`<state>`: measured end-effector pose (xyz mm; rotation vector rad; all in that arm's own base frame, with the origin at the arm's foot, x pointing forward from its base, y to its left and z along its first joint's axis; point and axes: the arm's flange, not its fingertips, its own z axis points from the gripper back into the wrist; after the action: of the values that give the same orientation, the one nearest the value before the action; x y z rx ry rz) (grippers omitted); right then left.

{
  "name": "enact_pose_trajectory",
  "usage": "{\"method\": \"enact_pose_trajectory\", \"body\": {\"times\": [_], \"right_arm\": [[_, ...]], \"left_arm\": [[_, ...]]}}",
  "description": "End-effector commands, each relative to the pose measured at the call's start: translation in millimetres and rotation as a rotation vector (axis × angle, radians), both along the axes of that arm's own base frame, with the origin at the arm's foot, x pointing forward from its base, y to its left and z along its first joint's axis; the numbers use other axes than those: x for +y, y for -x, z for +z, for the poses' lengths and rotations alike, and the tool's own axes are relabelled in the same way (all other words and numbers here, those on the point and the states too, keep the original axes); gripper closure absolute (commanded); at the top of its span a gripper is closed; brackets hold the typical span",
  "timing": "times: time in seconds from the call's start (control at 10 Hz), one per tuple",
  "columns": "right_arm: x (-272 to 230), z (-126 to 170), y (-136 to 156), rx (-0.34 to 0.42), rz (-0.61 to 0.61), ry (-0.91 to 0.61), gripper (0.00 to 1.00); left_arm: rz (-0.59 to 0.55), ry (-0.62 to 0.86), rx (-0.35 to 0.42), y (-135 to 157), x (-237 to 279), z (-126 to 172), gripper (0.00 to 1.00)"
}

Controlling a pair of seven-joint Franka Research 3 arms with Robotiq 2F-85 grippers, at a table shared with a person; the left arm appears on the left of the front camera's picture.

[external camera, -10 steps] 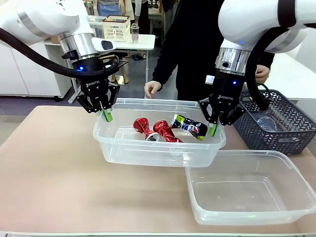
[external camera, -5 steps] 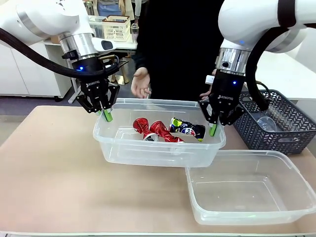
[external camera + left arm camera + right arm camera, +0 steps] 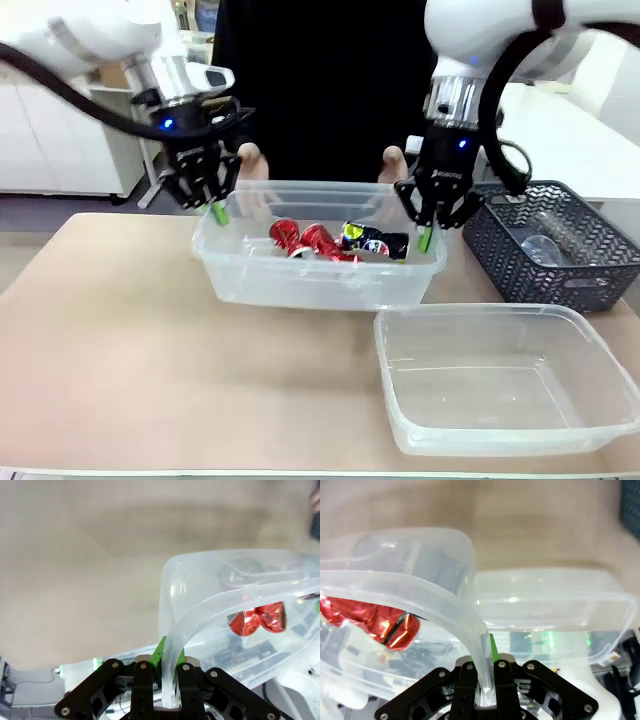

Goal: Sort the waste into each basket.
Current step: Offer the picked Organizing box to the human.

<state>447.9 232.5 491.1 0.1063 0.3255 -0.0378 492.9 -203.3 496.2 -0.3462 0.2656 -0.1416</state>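
Crushed red cans [image 3: 300, 240] and a dark blue can [image 3: 378, 241] lie in a clear plastic basket [image 3: 300, 290] that hangs just above the table. My left gripper [image 3: 218, 212] is shut on its left rim, and my right gripper [image 3: 425, 238] is shut on its right rim. In the left wrist view the green pads of my left gripper [image 3: 168, 675] pinch the curved lip, with a red can [image 3: 257, 620] beyond. In the right wrist view my right gripper [image 3: 481, 680] clamps the lip beside a red can [image 3: 375, 622]. A second clear basket [image 3: 500, 435] stands empty at the front right.
A dark mesh basket [image 3: 560, 260] with a clear plastic item inside stands at the right edge. A person in black stands close behind the held basket, with one hand [image 3: 250, 160] and the other hand [image 3: 393, 165] at its far rim. Bare table lies to the left.
Both grippers have carried the basket of cans away from me. The person has stepped in and brought both hands to its far rim. The cans have slid.
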Motion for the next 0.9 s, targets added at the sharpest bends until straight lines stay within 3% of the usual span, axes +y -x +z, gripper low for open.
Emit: {"method": "enact_pose_trajectory", "body": {"times": [0.0, 0.2, 0.4, 0.6, 0.8], "right_arm": [[-4, 15, -56, 0.045, 0.012, 0.063, 0.95], [3, 5, -101, 0.095, 0.03, 0.06, 0.95], [1, -4, -120, 0.111, 0.051, 0.016, 0.95], [1, -26, -124, 0.119, 0.041, -0.014, 0.95], [7, -15, -119, 0.093, 0.015, -0.005, 0.95]], "left_arm": [[0.01, -0.009, -0.035, -48, 7, 23, 0.94], [0.037, 0.026, -0.055, -85, 16, 23, 0.94], [0.063, 0.042, -0.034, -105, 22, 12, 0.94], [0.09, 0.083, 0.01, -103, 28, -3, 0.94], [0.046, 0.031, -0.02, -99, 16, -5, 0.94]]}}
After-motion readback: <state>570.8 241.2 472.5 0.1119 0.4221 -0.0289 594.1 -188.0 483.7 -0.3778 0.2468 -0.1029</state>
